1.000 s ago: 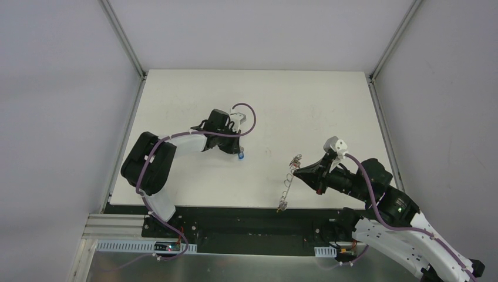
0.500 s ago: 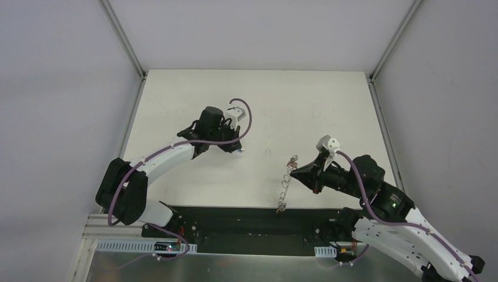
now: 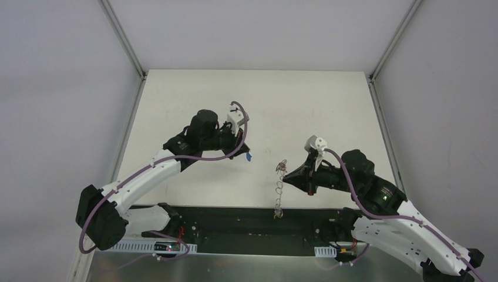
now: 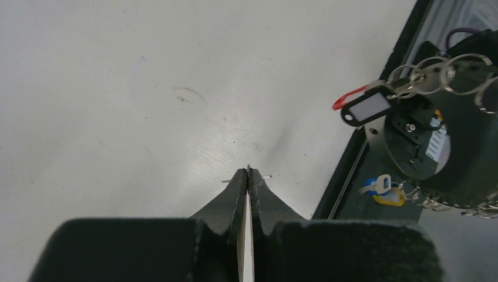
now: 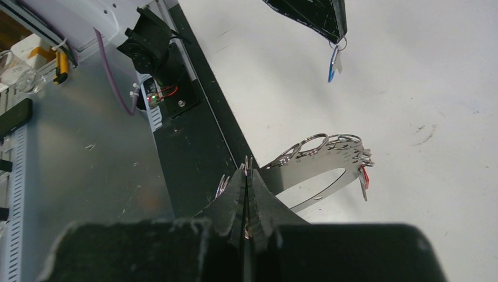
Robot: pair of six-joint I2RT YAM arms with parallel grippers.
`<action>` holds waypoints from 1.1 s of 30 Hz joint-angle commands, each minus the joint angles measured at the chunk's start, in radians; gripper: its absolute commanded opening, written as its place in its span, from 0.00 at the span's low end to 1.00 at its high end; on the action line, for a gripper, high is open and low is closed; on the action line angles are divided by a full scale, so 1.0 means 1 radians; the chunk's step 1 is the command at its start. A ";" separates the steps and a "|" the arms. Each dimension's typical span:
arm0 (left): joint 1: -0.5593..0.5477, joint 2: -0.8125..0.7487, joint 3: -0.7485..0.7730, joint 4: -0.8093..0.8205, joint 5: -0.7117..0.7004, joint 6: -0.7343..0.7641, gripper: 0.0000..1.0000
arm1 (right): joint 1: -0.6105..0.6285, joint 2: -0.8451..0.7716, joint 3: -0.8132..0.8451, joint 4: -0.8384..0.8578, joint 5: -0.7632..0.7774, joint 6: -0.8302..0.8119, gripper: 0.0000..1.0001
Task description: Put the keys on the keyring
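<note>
Left fingers point(image 4: 242, 183) were pressed fully together, pinching the small ring of a loose blue key point(image 5: 332, 63), which hung below their tips above the worktop point(image 3: 305, 106). Right fingers point(image 5: 246, 173) were likewise closed, gripping the keyring point(image 5: 320, 154). Its band and rings looped out just beyond their tips and trailed chain-like towards the near edge. The two sets of fingers faced each other, near but apart. Strung on the keyring were a red key point(image 5: 364, 176) and a black tag point(image 4: 367, 108) with a pale insert; any writing on it could not be read. At its lower end hung a strung blue key point(image 4: 376, 185) and a yellow key point(image 4: 390, 197), over the black base strip point(image 3: 235, 214). Behind the right fingers sat a circuit board point(image 5: 154, 97) with a lit green lamp and a purple cable point(image 5: 111, 64).
</note>
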 commanded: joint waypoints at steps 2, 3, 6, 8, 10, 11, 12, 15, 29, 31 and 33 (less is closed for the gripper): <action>-0.032 -0.093 0.059 0.011 0.131 -0.044 0.00 | 0.006 0.012 0.065 0.099 -0.117 -0.018 0.00; -0.039 -0.105 0.063 0.010 0.150 -0.056 0.00 | 0.006 0.021 0.072 0.096 -0.133 -0.029 0.00; -0.057 -0.148 0.073 0.010 0.191 -0.075 0.00 | 0.005 0.059 0.097 0.090 -0.180 -0.056 0.00; -0.070 -0.179 0.077 0.011 0.211 -0.080 0.00 | 0.006 0.094 0.113 0.094 -0.218 -0.054 0.00; -0.080 -0.207 0.079 0.012 0.228 -0.081 0.00 | 0.006 0.131 0.136 0.111 -0.290 -0.031 0.00; -0.084 -0.221 0.080 0.012 0.233 -0.078 0.00 | 0.006 0.148 0.141 0.141 -0.320 -0.007 0.00; -0.088 -0.232 0.079 0.012 0.239 -0.077 0.00 | 0.006 0.169 0.145 0.167 -0.346 0.015 0.00; -0.095 -0.250 0.078 0.012 0.253 -0.076 0.00 | 0.006 0.205 0.151 0.259 -0.373 0.103 0.00; -0.179 -0.360 0.038 0.008 0.296 0.042 0.00 | 0.006 0.363 0.340 0.148 -0.352 0.252 0.00; -0.183 -0.376 0.041 0.000 0.297 0.046 0.00 | 0.006 0.355 0.355 0.107 -0.335 0.226 0.00; -0.186 -0.390 0.042 -0.002 0.295 0.045 0.00 | 0.006 0.343 0.353 0.099 -0.331 0.213 0.00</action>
